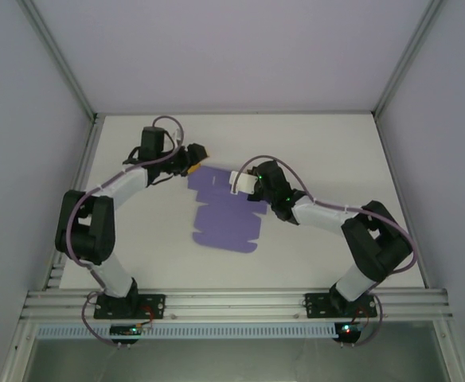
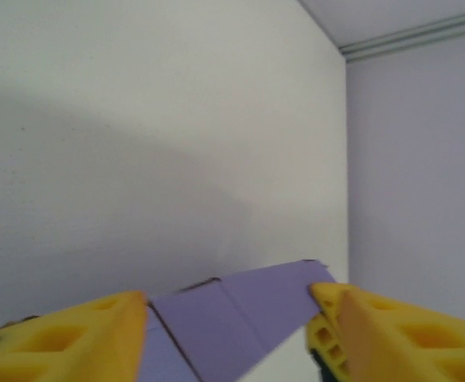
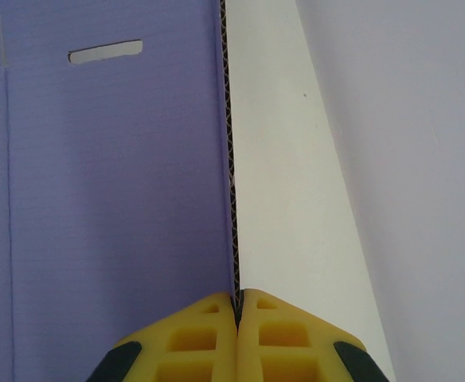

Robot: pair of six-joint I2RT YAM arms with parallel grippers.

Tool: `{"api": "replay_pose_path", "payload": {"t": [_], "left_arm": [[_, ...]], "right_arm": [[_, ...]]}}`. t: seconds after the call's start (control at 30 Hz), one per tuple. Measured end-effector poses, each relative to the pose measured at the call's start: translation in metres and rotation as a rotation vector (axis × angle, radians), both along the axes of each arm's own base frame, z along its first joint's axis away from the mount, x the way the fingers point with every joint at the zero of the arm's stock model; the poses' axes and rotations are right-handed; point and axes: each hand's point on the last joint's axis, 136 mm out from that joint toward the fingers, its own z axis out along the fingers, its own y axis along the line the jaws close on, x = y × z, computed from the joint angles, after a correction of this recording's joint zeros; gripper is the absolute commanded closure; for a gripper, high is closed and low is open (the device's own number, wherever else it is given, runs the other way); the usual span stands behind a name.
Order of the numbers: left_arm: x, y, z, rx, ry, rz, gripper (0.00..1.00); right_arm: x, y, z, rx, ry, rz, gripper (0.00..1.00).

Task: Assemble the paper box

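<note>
Right gripper point(image 3: 237, 306) is clamping shut on one edge of the paper box point(image 1: 226, 216), a flat purple sheet lying mid-desk point(image 1: 320, 143); left gripper point(image 2: 228, 298) is hovering open, straddling another corner.

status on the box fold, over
Left gripper open, jaws astride a corner of the paper box. Right gripper shut on its edge. Box mostly flat, not yet folded. No obstruction seen.

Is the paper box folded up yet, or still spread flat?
Mostly spread: the paper box lies as an open sheet on the table; right gripper is shut on one edge.
</note>
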Motion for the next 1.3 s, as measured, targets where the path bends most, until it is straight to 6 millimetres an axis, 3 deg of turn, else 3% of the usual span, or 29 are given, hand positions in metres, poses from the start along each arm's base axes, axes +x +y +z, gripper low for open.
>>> {"api": "replay_pose_path", "payload": {"t": [0.17, 0.27, 0.63, 0.7, 0.93, 1.1, 1.3], "left_arm": [[0.003, 0.0, -0.01, 0.053, 0.028, -0.012, 0.82], [0.004, -0.001, -0.009, 0.078, 0.018, -0.023, 0.87], [-0.013, -0.021, -0.011, 0.114, 0.014, -0.08, 0.88], [-0.018, -0.025, -0.01, 0.117, 0.014, -0.096, 0.83], [-0.051, -0.063, -0.005, 0.072, 0.031, -0.235, 0.82], [-0.051, -0.066, -0.01, 0.058, 0.042, -0.251, 0.8], [-0.048, -0.073, -0.003, 0.018, 0.003, -0.28, 0.67]], "right_arm": [[-0.001, -0.001, 0.002, 0.008, 0.0, 0.002, 1.0], [0.001, -0.004, 0.002, 0.01, 0.001, -0.016, 1.0], [0.014, -0.02, 0.0, 0.008, 0.003, -0.128, 1.0], [0.018, -0.023, 0.002, 0.003, -0.006, -0.155, 1.0], [0.019, -0.01, 0.013, 0.051, -0.037, -0.15, 1.0], [0.017, -0.005, 0.015, 0.065, -0.04, -0.139, 1.0], [0.016, -0.002, 0.014, 0.082, -0.028, -0.123, 1.0]]}}
